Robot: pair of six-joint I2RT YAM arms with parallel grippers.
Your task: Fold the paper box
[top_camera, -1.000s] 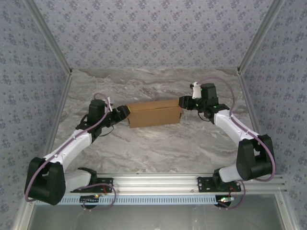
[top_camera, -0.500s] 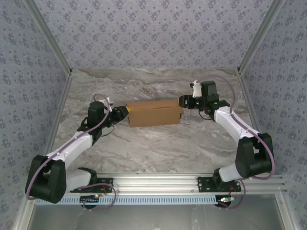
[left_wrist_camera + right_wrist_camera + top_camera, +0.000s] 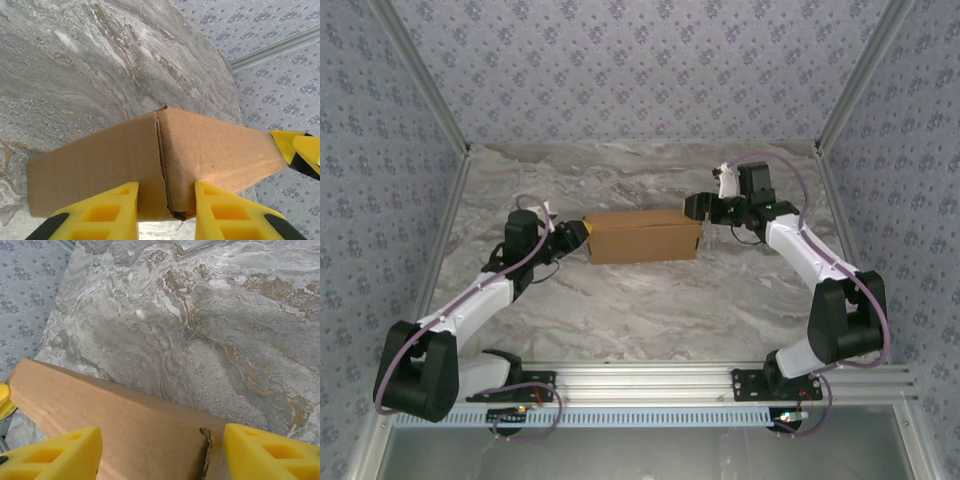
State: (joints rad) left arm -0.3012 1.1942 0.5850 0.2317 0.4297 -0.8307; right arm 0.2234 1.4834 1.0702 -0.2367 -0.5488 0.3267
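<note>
The paper box is a closed brown cardboard box lying lengthwise in the middle of the marble table. My left gripper is at its left end. In the left wrist view its yellow fingers are shut on the box's near corner, where a torn seam runs down between them. My right gripper is over the box's right end. Its fingers stand wide open above the cardboard, astride the box's top edge.
The marble table is walled by patterned panels at the back and both sides. An aluminium rail holding the arm bases runs along the near edge.
My left gripper has closed on the box's left corner. My right gripper has opened wider and shifted a little left over the box's right end.
</note>
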